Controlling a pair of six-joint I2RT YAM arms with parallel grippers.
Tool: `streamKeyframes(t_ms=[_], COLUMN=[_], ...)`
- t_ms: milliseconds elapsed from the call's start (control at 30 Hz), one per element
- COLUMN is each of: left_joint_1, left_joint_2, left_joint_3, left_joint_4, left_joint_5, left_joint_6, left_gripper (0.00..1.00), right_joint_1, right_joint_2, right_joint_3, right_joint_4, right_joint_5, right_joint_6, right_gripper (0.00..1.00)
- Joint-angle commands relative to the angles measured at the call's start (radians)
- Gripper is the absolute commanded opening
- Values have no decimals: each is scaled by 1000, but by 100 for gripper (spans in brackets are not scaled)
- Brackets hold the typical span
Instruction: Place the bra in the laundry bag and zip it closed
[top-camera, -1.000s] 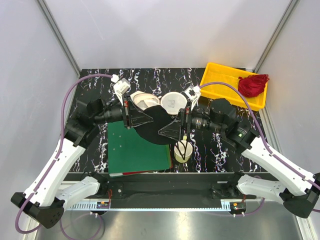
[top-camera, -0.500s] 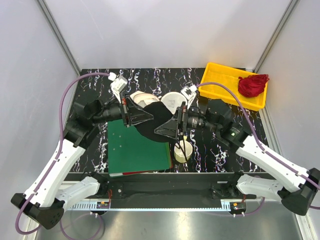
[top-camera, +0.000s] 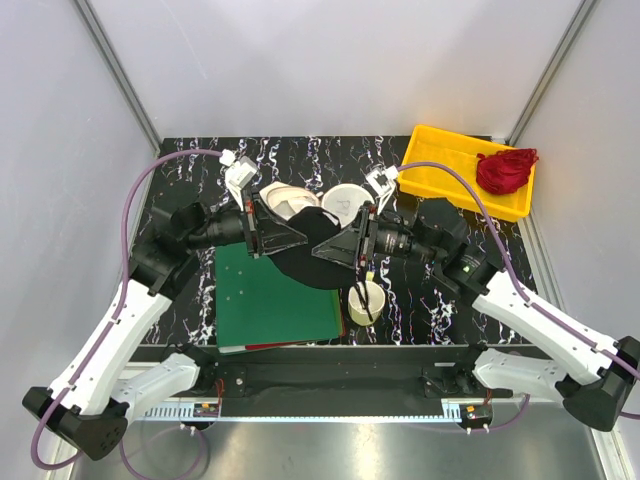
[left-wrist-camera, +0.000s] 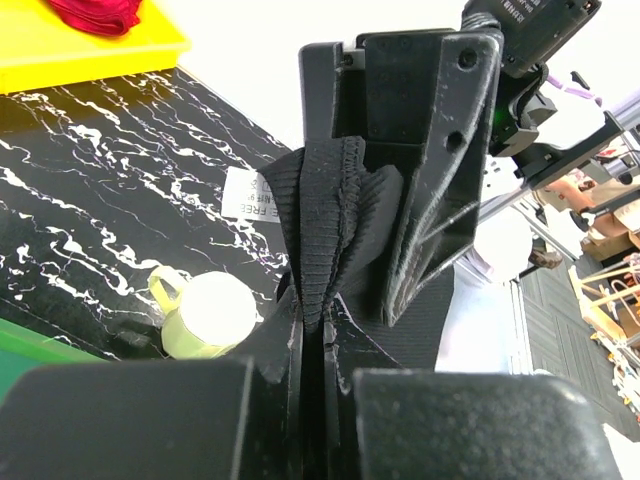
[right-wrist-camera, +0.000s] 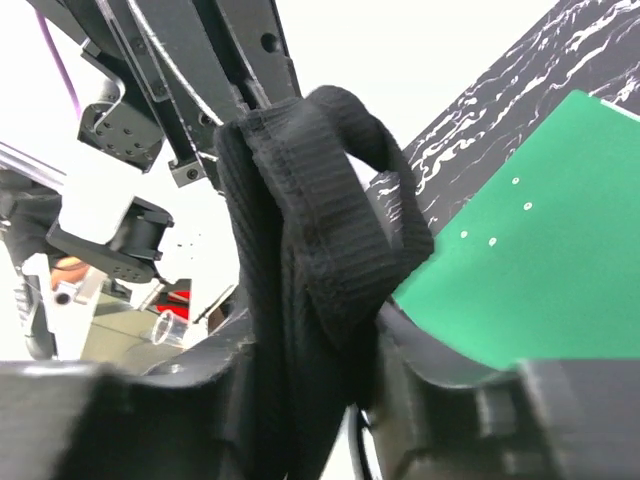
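The black bra (top-camera: 312, 262) hangs stretched between both grippers above the middle of the table. My left gripper (top-camera: 303, 233) is shut on one ribbed edge of the bra (left-wrist-camera: 325, 215), its fingers pressed together on the fabric. Facing it, my right gripper (top-camera: 320, 254) is closing its jaws on a bunched fold of the bra (right-wrist-camera: 300, 240). The laundry bag (top-camera: 345, 203) lies just behind them as round cream-white mesh, with a second round part (top-camera: 283, 197) to its left, partly hidden by the arms.
A cream cup (top-camera: 366, 300) with a handle stands right below the right gripper. A green mat (top-camera: 270, 300) covers the near left of the table. A yellow tray (top-camera: 440, 165) at the back right holds a red garment (top-camera: 505, 168).
The right gripper has moved left toward the left gripper and is closing from wide open onto the bra. The left gripper has kept its grip and barely shifted.
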Motion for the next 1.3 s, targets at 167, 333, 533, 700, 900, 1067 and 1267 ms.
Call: streamKeyframes(t_ms=[167,333,533,700,900,1067,1267], left_joint_1=[15,88,220,234,240,297,311], left_joint_2=[-1,-7,48,262,647,853,999], left_joint_3=[19,70,139,194,340,461,552], left_joint_4=[-8,-101,-260,-281,-295,-294,-306], left_joint_5=[10,-162,-510,-578,-705,-641,-624], left_joint_6=[17,27,30,86,139,123,113], left_gripper=[26,84,89,72,84,70,66], right_joint_1=[7,-24,-238,-337,-386,-423,-436], right_joint_2=[39,62,162,344,611,827,1043], right_joint_3=[52,78,95,225,451,631,874], right_joint_4=[18,-72,-103,-147,-238,-256,-331], right_joint_5=[42,119,7,-35,-61,-191,-289], right_joint_6=[-13,-46,-60,-186,-368,-512,-654], right_gripper=[0,0,0,0,0,0,0])
